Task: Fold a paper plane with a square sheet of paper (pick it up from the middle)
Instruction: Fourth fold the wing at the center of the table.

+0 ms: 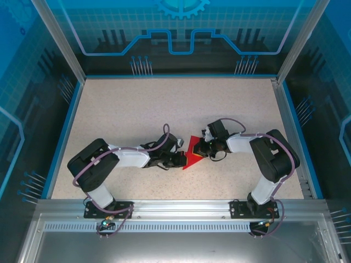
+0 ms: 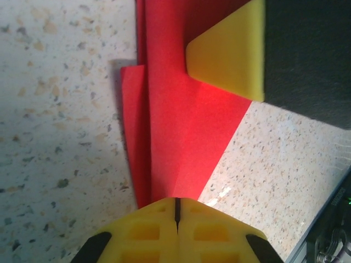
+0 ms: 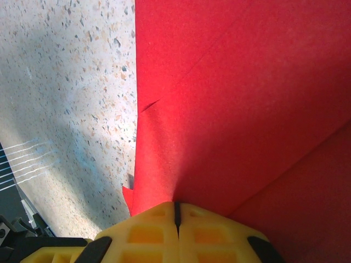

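1. The left pincer (image 2: 176, 212) is clenched, jaws flush together. Its tips sit at the narrow end of the square sheet of paper (image 2: 184, 131). I cannot tell whether they pinch it or only press it down.
2. The sheet, already folded, runs straight ahead of those tips and widens as it goes. One crease runs along that same line, so its long axis follows the pincer's heading.
3. Farther ahead and to the right, a finger of the right pincer (image 3: 176, 212) rests on the sheet.
4. The right pincer is also clenched. Paper spreads ahead and to its right, and bare table (image 3: 66, 82) lies to its left.
5. Both pincers touch the sheet and neither is nearer, so the next fold likely turns on that crease line.
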Controlling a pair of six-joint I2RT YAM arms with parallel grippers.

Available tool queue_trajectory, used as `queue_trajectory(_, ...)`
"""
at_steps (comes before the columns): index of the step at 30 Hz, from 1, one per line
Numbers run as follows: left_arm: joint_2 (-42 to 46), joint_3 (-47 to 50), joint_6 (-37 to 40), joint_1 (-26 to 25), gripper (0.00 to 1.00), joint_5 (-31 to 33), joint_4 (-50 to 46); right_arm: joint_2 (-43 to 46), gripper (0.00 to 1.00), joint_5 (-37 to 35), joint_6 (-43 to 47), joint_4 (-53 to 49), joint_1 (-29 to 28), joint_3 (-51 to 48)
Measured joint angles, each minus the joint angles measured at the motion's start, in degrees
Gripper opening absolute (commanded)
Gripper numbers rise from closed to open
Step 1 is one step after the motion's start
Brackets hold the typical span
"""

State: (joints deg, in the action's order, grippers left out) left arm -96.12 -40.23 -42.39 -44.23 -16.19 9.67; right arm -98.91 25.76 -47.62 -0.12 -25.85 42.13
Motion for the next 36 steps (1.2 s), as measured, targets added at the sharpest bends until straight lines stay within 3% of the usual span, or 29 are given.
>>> queue_trajectory(17, -0.92, 1.33, -0.81, -0.04, 0.0, -0.57, 0.98, 5.29, 0.05, -1.36, 1.55, -2.62, -3.32, -0.46)
queue_trajectory(23, -0.92, 1.33, -0.81, -0.04, 0.0, -0.55, 0.96, 4.74, 0.05, -1.31, 1.55, -3.5, -6.32, -0.63)
queue_trajectory(36, -0.42, 1.05, -0.81, -0.2, 0.0, -0.26, 0.02, 1.27, 0.05, -0.46, 2.43, -3.28, -6.64, 0.31)
